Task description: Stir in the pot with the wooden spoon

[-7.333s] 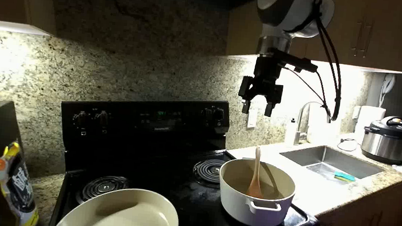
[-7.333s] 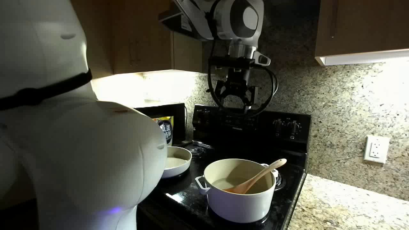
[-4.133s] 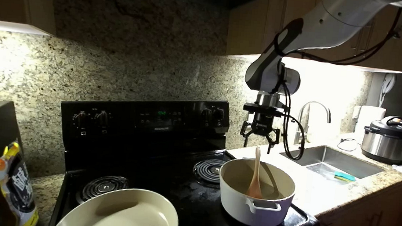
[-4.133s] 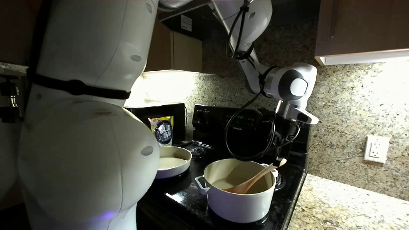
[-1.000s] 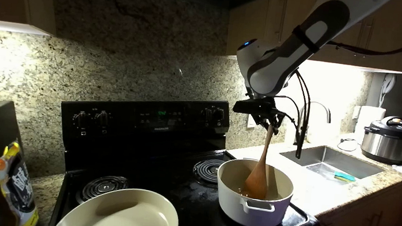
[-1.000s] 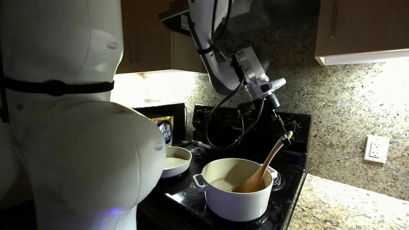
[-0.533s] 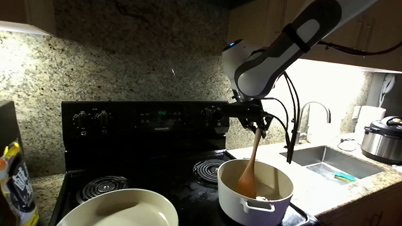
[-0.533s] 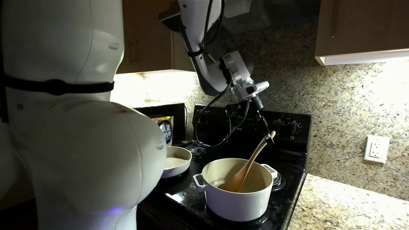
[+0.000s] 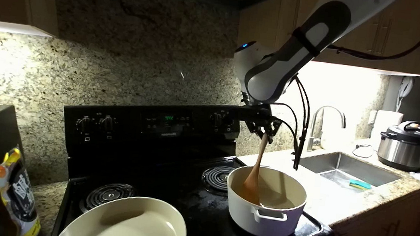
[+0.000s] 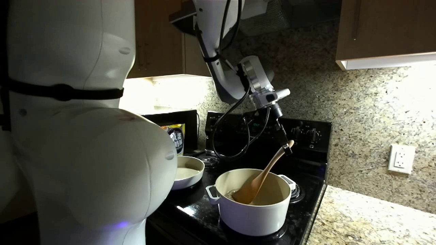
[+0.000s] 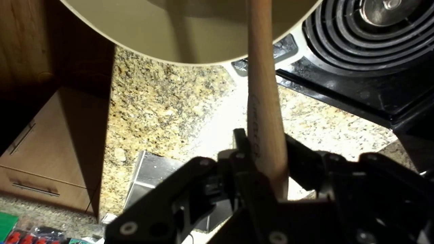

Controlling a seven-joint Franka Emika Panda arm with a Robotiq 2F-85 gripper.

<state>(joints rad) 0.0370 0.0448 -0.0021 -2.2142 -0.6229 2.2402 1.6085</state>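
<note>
The round cream-white pot (image 9: 257, 227) (image 10: 252, 219) stands on the black stovetop in both exterior views. Inside it leans the wooden spoon (image 9: 252, 182) (image 10: 251, 190), its broad head down in the pot and its handle rising above the rim. My gripper (image 9: 263, 134) (image 10: 287, 148) is shut on the upper end of that handle, higher than the rim. In the wrist view the handle runs up between the black fingers (image 11: 241, 140) of the gripper (image 11: 266, 145), past the pot's rim (image 11: 190, 63). The spoon's lower tip is hidden by the pot's wall in both exterior views.
Beside the pot lies a wide shallow white dish (image 9: 133, 230) (image 10: 187, 177). A bare coil burner (image 9: 223, 179) sits behind. A food bag (image 9: 19, 192) stands at the stove's far side. Past the counter are a sink (image 9: 347, 173) and a steel cooker (image 9: 407, 148).
The gripper, open above the pot several seconds ago, has shut on the spoon's handle. Over the last second spoon and gripper have swung left in both exterior views. The pot has shifted slightly since earlier.
</note>
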